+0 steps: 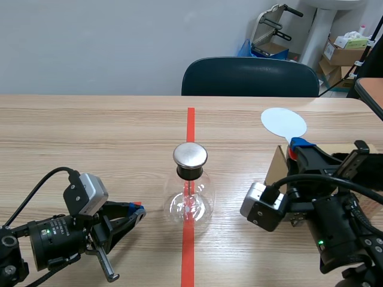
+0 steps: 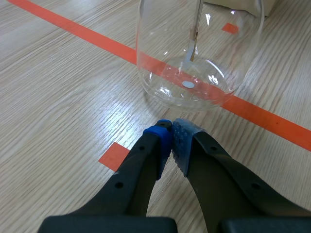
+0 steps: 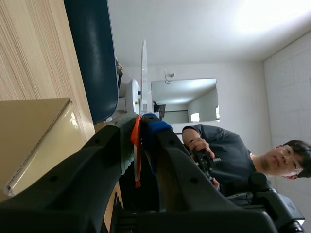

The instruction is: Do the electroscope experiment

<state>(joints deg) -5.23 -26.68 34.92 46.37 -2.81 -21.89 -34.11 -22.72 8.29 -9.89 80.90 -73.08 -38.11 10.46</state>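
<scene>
The electroscope [image 1: 190, 191], a clear glass flask with a round metal cap [image 1: 190, 155], stands on the red tape line at the table's middle. My left gripper [image 1: 139, 212] lies low on the table just left of the flask, shut on nothing. In the left wrist view its pads meet a short way before the flask [image 2: 194, 58], whose inner rod and foil show. My right gripper [image 1: 296, 146] is to the flask's right, shut on the orange handle [image 3: 136, 141] of a pale round paddle [image 1: 283, 123]. The disc stands above the fingers and shows edge-on as the paddle [image 3: 144, 73] in the right wrist view.
A tan cardboard box [image 1: 277, 165] lies under the right arm, seen beside the gripper as the box [image 3: 34, 131]. A dark blue chair [image 1: 250, 78] stands at the table's far edge. A person [image 3: 228, 150] shows beyond the right gripper.
</scene>
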